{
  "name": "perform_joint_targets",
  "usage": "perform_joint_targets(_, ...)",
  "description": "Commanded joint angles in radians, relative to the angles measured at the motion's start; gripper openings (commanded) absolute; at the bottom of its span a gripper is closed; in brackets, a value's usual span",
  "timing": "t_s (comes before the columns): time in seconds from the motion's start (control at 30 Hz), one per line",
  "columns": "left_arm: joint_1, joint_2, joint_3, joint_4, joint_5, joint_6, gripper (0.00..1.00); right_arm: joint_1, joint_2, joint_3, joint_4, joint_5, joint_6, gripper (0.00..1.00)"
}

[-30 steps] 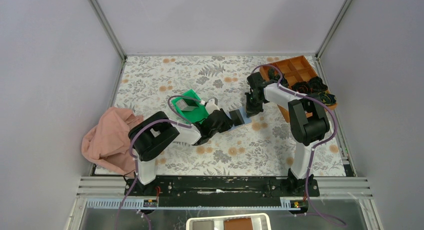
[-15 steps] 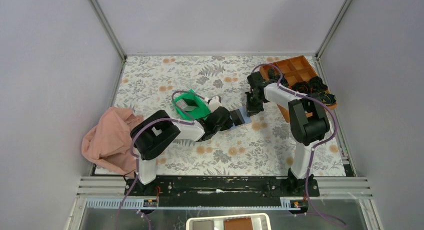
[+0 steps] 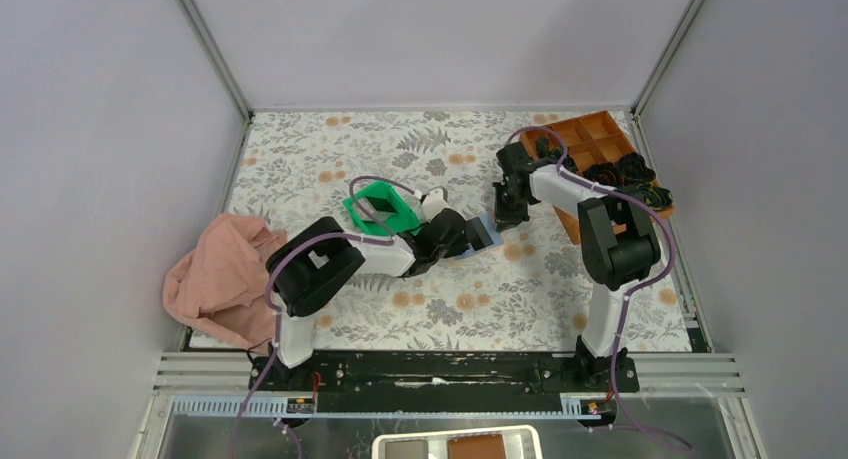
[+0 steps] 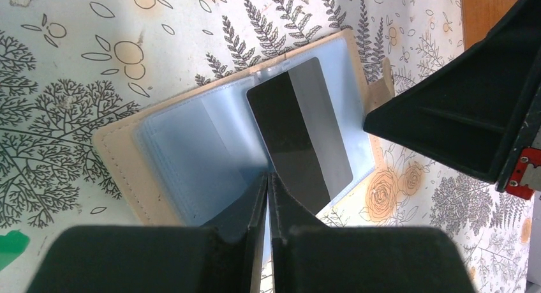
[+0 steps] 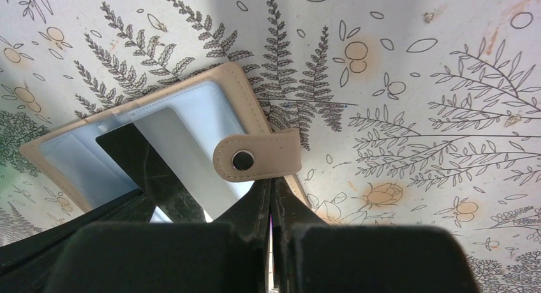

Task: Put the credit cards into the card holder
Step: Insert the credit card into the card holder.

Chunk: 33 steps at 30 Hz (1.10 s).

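The card holder (image 4: 121,154) lies open on the floral table, tan outside, blue-grey sleeves up; it shows in the top view (image 3: 483,229) and in the right wrist view (image 5: 220,105), with its snap tab (image 5: 255,156). A dark credit card (image 4: 300,133) with a grey stripe lies on its sleeves, partly tucked under clear plastic. My left gripper (image 4: 268,176) is shut, its tips at the card's near edge. My right gripper (image 5: 271,181) is shut, its tips against the holder's edge just under the tab. A dark flat shape sits in the green tray (image 3: 400,222).
An orange-brown compartment box (image 3: 590,134) with black rosette lumps (image 3: 625,171) stands at the back right. A pink cloth (image 3: 215,279) lies at the left edge. My two grippers (image 3: 470,235) (image 3: 504,217) are close together over the holder.
My left arm has swung a little toward the holder, and the green tray has shifted and turned slightly behind it. My right arm has barely moved.
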Motion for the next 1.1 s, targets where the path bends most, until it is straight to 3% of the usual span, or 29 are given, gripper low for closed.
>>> perform_joint_targets(0.0, 0.008, 0.063, 0.000, -0.166, -0.020, 0.057, 0.10, -0.015, -0.033, 0.041, 0.003, 0.033, -0.015, 0.00)
perform_joint_targets(1.07, 0.008, 0.081, 0.080, -0.214, -0.021, 0.106, 0.13, -0.019, 0.056, 0.044, 0.031, -0.040, -0.006, 0.00)
